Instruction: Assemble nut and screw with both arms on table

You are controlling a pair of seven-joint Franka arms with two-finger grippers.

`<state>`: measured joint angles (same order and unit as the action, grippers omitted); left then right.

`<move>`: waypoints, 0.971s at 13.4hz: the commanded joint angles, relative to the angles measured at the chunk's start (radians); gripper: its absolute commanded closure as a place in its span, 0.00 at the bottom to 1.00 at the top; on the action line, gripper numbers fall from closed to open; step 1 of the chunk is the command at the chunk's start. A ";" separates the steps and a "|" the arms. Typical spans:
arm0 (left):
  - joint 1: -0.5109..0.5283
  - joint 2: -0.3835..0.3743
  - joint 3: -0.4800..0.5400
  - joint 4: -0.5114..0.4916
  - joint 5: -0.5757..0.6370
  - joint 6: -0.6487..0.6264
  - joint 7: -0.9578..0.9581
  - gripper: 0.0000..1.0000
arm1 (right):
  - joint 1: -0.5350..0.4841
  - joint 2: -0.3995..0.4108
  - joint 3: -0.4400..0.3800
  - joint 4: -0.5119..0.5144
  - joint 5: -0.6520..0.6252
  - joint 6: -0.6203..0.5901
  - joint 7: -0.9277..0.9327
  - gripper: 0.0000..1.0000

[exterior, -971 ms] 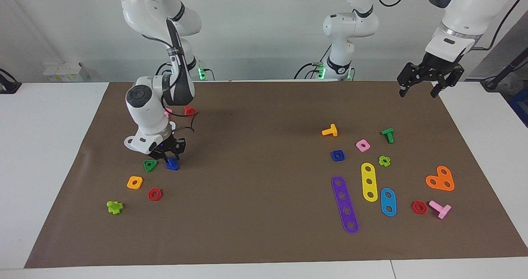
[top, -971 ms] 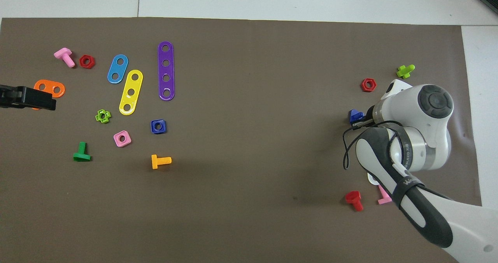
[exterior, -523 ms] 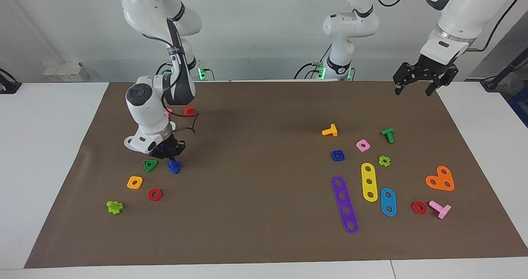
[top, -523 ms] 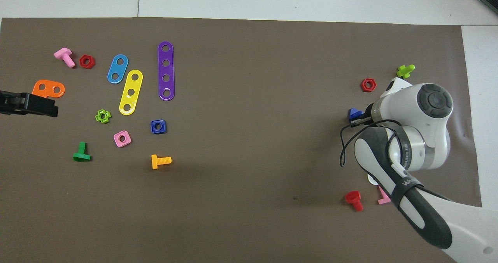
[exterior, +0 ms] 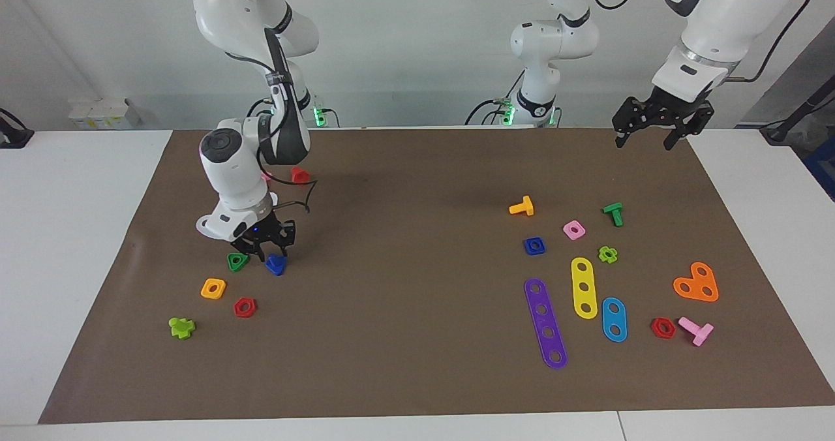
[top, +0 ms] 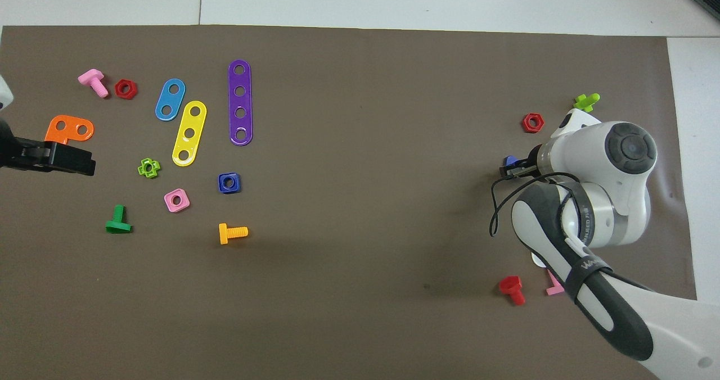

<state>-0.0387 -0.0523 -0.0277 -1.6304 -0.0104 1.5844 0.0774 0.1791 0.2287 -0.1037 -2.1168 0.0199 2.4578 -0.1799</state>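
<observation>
A big brown rectangular mat (exterior: 404, 310) covers most of the wide white table (exterior: 72, 245), with bright plastic toy parts scattered at both ends. At the right arm's end, the right gripper (exterior: 269, 248) is low over the mat, its fingers opening at the small dark-blue plastic toy screw (exterior: 276, 264), which sits just beside a green triangular nut (exterior: 237, 261); whether the screw touches the mat cannot be told. An orange square nut (exterior: 213, 288) and a red hexagonal nut (exterior: 244, 307) lie farther from the robots. At the left arm's end, the small blue square nut (exterior: 534, 246) lies flat on the mat, between an orange T-shaped bolt (exterior: 522, 207) and a purple four-hole strip (exterior: 545, 323). The left gripper (exterior: 644, 138) hangs high over the mat's robot-side edge, fingers spread apart and holding nothing.
</observation>
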 commanded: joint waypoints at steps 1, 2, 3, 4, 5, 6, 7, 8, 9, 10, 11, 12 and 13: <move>-0.012 -0.032 0.009 -0.039 0.001 0.038 0.001 0.00 | -0.006 0.030 0.007 -0.005 0.014 0.064 0.008 0.38; -0.010 -0.032 0.009 -0.039 0.001 0.042 0.002 0.00 | -0.006 0.038 0.007 -0.005 0.014 0.066 0.007 0.42; -0.010 -0.032 0.009 -0.039 0.001 0.040 0.002 0.00 | -0.006 0.038 0.007 -0.005 0.014 0.064 0.004 0.47; -0.010 -0.032 0.009 -0.039 0.001 0.039 0.002 0.00 | -0.007 0.038 0.007 -0.003 0.014 0.063 0.000 0.60; -0.010 -0.032 0.009 -0.039 0.001 0.039 0.001 0.00 | -0.006 0.038 0.007 -0.003 0.014 0.058 0.002 0.95; -0.010 -0.032 0.009 -0.039 0.001 0.037 0.001 0.00 | -0.006 0.038 0.007 -0.002 0.014 0.059 0.005 1.00; -0.010 -0.032 0.009 -0.039 0.001 0.037 0.001 0.00 | -0.006 0.038 0.007 0.004 0.014 0.059 0.014 1.00; -0.010 -0.032 0.009 -0.040 0.001 0.039 0.002 0.00 | -0.007 0.041 0.007 0.012 0.014 0.056 0.013 1.00; -0.010 -0.032 0.009 -0.040 0.001 0.040 0.002 0.00 | -0.007 0.041 0.007 0.014 0.014 0.055 0.013 1.00; -0.010 -0.032 0.009 -0.040 0.001 0.042 0.002 0.00 | -0.007 0.041 0.007 0.017 0.014 0.053 0.014 1.00; -0.010 -0.032 0.009 -0.042 0.001 0.045 0.002 0.00 | -0.007 0.041 0.007 0.018 0.014 0.052 0.014 1.00; -0.012 -0.034 0.009 -0.055 0.001 0.048 -0.001 0.00 | -0.006 0.040 0.009 0.033 0.014 0.041 0.017 1.00; -0.013 -0.034 0.009 -0.062 0.001 0.048 -0.001 0.00 | 0.000 0.034 0.016 0.064 0.014 0.012 0.049 1.00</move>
<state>-0.0389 -0.0526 -0.0275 -1.6356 -0.0104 1.6000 0.0774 0.1796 0.2640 -0.1025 -2.0982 0.0209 2.4998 -0.1737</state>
